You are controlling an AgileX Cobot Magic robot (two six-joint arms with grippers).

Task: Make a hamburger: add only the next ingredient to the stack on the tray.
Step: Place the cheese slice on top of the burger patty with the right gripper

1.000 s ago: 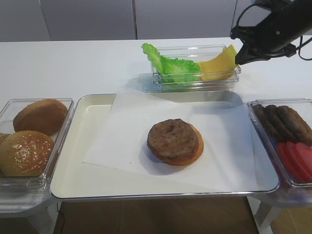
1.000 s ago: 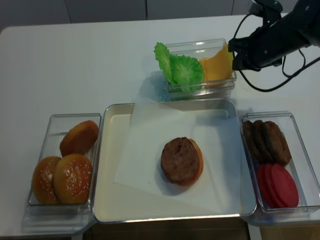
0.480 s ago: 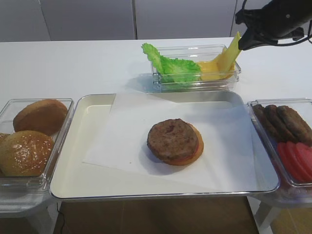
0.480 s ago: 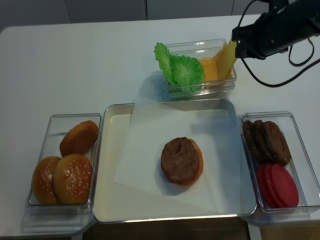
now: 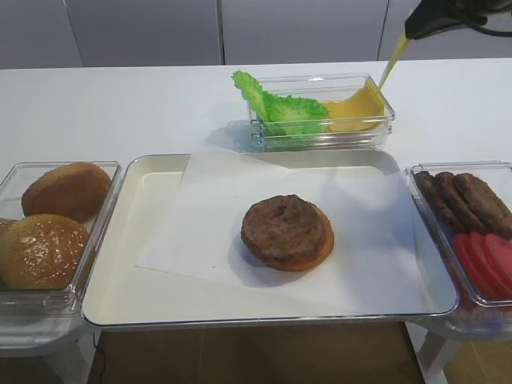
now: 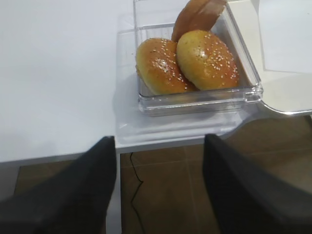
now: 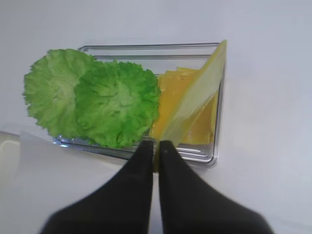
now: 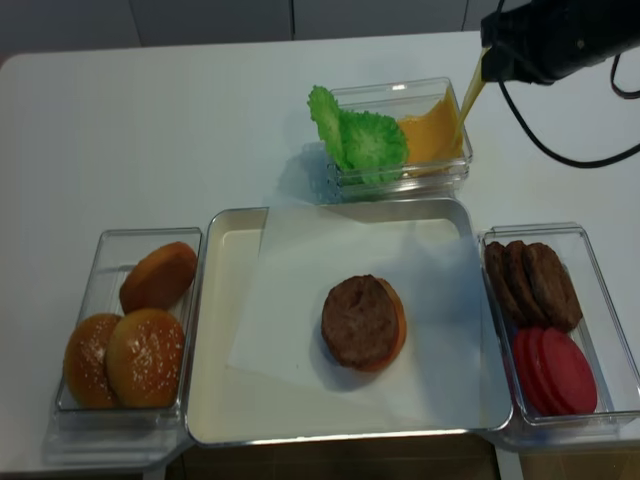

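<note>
My right gripper (image 5: 410, 34) (image 8: 487, 68) is high over the back right of the table, shut on one corner of a thin pale yellow cheese slice (image 5: 390, 66) (image 8: 472, 92). The slice (image 7: 195, 97) hangs edge-on from the gripper (image 7: 156, 151) down to the right end of the clear bin (image 5: 320, 134). The stack (image 5: 286, 232) (image 8: 362, 322), a brown patty over an orange-tan bun half, sits on white paper in the middle of the cream tray (image 5: 144, 264). My left gripper (image 6: 158, 139) is open and holds nothing, out past the table's edge by the bun bin (image 6: 195, 97).
Ruffled green lettuce (image 5: 280, 108) and more yellow cheese (image 5: 356, 108) lie in the back bin. A clear bin with domed buns (image 5: 48, 232) stands left of the tray. Right of it, another bin holds brown patties (image 5: 468, 200) and red tomato slices (image 5: 488, 260).
My right gripper has risen and drifted right, peeling the cheese slice up from the bin until it hangs nearly upright. The stack and the tray have not moved.
</note>
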